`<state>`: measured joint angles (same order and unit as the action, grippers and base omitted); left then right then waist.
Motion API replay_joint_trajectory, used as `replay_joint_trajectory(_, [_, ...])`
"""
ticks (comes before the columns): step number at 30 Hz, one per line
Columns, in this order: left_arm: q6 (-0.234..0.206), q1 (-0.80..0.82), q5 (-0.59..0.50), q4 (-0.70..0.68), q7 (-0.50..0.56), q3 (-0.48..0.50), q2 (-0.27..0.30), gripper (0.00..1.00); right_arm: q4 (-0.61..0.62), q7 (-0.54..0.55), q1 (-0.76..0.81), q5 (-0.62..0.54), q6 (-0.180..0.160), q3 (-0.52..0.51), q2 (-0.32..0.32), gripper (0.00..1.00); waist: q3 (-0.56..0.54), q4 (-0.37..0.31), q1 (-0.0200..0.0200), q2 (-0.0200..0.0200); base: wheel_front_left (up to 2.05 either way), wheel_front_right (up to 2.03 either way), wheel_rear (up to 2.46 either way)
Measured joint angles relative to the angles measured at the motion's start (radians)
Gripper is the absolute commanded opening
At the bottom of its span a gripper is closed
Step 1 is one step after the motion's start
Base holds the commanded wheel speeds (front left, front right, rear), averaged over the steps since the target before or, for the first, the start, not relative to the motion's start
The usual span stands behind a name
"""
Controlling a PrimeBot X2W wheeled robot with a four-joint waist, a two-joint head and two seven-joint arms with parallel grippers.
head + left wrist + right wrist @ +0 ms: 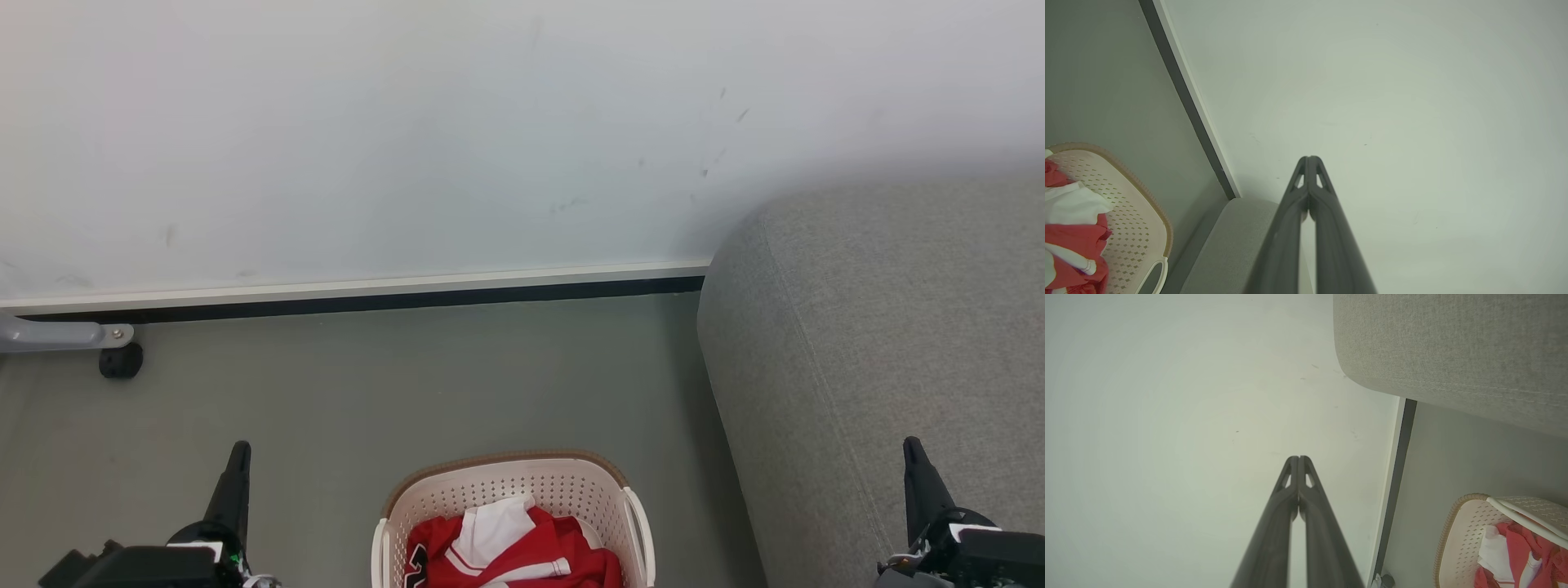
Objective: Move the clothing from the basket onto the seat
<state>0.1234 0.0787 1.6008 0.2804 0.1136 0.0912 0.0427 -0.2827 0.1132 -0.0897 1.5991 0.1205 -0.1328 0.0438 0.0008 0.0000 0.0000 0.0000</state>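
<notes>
The cream perforated basket (pixel 588 490) with a brown rim stands on the floor at the bottom centre of the head view, and red clothing (pixel 522 555) with white trim lies bunched inside it. The grey fabric seat (pixel 882 351) rises at the right, close beside the basket. My left gripper (pixel 238 451) points up at the lower left, shut and empty, well left of the basket. Over the seat's edge at the lower right, my right gripper (pixel 911 445) is also shut and empty. The left wrist view shows the basket (pixel 1139 216) and clothing (pixel 1073 237); the right wrist view shows the basket (pixel 1461 535), clothing (pixel 1515 547) and seat (pixel 1453 347).
A white wall (pixel 408 131) with a pale and black baseboard (pixel 367 296) runs across the back. A grey metal leg with a black caster (pixel 121 359) stands at the far left by the wall. Grey floor (pixel 408 384) lies between the wall and the basket.
</notes>
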Motion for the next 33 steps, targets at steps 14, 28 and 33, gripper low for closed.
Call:
replay_joint_trajectory(14, [-0.002, -0.029, 0.0, 0.038, 0.0, -0.003, -0.009, 1.0, -0.038, 0.0, 0.026, 0.0, -0.003, 0.004, -0.012, 1.0, 0.0, 0.0, 0.0, 0.0, 0.0, 0.0, 0.0])
replay_joint_trajectory(28, [-0.003, -0.04, 0.0, 0.026, -0.038, -0.033, -0.011, 1.0, -0.021, -0.042, 0.035, -0.01, -0.006, 0.041, -0.016, 1.0, 0.001, 0.0, 0.0001, 0.0, 0.0, 0.0, 0.0])
replay_joint_trajectory(33, [-0.003, -0.039, -0.005, 0.015, -0.055, -0.044, -0.01, 1.0, -0.01, -0.058, 0.031, -0.034, -0.006, 0.056, -0.016, 1.0, 0.001, 0.0, 0.0001, 0.0, 0.0, 0.0, 0.0])
